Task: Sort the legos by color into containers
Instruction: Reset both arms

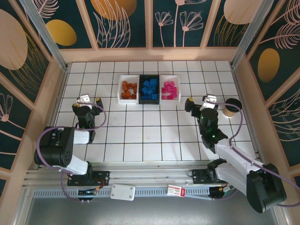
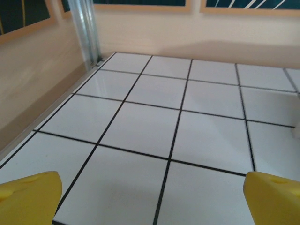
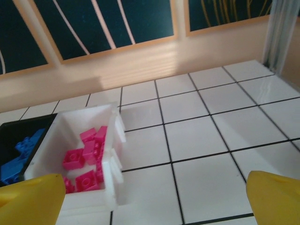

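Note:
Three containers stand in a row at the back of the table. The left white bin (image 1: 120,90) holds orange-brown legos (image 1: 128,90), the black bin (image 1: 149,101) holds blue legos (image 1: 150,88), and the right white bin (image 1: 178,89) holds pink legos (image 1: 169,90). My left gripper (image 1: 92,100) is open over bare tiles, left of the bins; its yellow fingertips (image 2: 28,197) have nothing between them. To the right of the bins, my right gripper (image 1: 200,101) is also open. In its wrist view the pink legos (image 3: 89,154) lie in the white bin (image 3: 114,159), with the blue legos (image 3: 16,157) beside them.
A brown cylinder with a dark top (image 1: 230,107) stands close to my right gripper on its right. Wooden walls enclose the tiled table, with a metal post (image 2: 86,33) at the far left corner. A small white box (image 1: 123,191) and a red-labelled one (image 1: 175,190) sit on the front rail.

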Robot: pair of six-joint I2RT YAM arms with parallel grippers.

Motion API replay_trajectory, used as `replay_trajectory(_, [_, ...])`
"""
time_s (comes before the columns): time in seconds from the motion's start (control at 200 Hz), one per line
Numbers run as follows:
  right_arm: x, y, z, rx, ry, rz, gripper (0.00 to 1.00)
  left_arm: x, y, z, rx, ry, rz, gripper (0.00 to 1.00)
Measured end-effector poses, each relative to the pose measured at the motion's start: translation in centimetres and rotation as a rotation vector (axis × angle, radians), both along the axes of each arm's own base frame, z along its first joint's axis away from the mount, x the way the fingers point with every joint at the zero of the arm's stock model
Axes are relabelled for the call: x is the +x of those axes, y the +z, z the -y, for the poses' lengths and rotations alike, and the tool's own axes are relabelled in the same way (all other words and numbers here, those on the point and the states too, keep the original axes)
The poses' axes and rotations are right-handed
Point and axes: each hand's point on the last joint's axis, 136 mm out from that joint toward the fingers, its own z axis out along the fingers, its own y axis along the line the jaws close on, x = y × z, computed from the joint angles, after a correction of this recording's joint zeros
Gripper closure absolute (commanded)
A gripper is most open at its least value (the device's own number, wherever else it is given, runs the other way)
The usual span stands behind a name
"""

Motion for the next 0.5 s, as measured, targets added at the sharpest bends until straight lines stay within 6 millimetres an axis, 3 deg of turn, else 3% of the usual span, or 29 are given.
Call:
replay_trajectory(0.125, [-0.3, 0.2, 1.8, -0.005, -0.044, 0.060, 0.01, -1.8, -1.0, 0.6, 0.004, -0.049, 0.015, 0.01])
replay_trajectory(0.27, [-0.7, -1.1, 4.5, -0.025, -0.110, 0.067, 0.01, -1.6, -0.4, 0.6, 0.003, -0.051, 0.038, 0.01])
replay_trajectory(0.501, [0.4, -1.9, 8.7, -0.087, -0.230, 0.072, 0.01, -1.7, -0.1, -0.1, 0.004, -0.011, 0.054, 0.01])
